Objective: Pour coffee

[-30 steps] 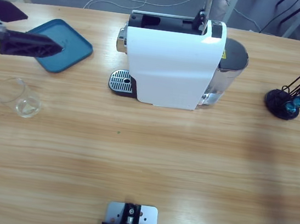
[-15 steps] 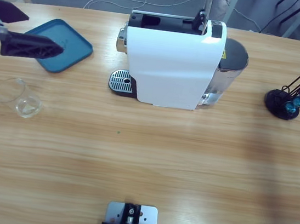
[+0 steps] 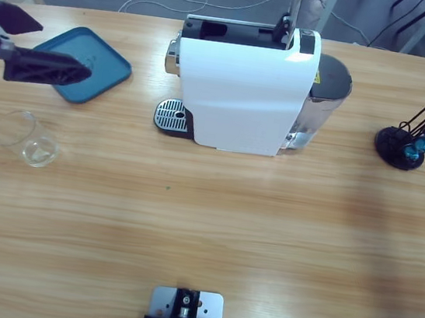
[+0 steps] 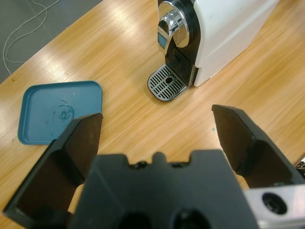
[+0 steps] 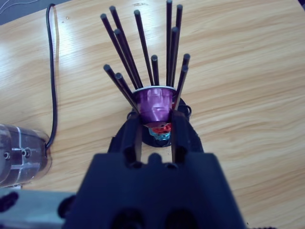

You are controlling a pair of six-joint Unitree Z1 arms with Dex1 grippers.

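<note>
Grippers apart: my left gripper (image 4: 157,131) gapes over the blue tray (image 3: 84,64); my right gripper (image 5: 155,125) pinches a purple capsule (image 5: 154,102).
No coffee visible; the glass tumbler (image 3: 25,138) sits near the table's left end.

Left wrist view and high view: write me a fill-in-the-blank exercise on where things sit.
1. The left gripper has its jaws ____.
2. The perforated metal drip tray of the white coffee machine has ____ standing on it.
3. The small clear glass tumbler stands on the wooden table, not on the ____ plastic tray.

Missing words: open; nothing; blue
</note>
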